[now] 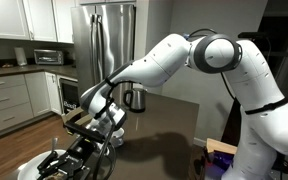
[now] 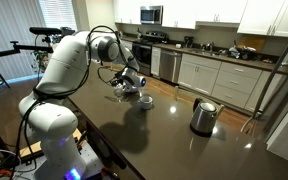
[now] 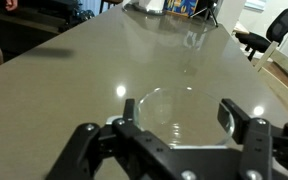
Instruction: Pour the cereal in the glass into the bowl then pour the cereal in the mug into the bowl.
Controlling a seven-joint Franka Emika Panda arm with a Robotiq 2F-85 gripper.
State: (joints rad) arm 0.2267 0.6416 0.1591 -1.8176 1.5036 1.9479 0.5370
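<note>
The tool, jaws spread around a clear glass and most likely holding it, is hanging low over the counter, seemingly about to set the glass down; the mug is waiting just beside.

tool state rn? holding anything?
Tool: spread wide in the wrist view, most likely holding a clear glass; only the bare table and a faint clear round shape show between its fingers.

This is a home kitchen. White cabinets line the wall, with a steel fridge, a stove and a microwave.
</note>
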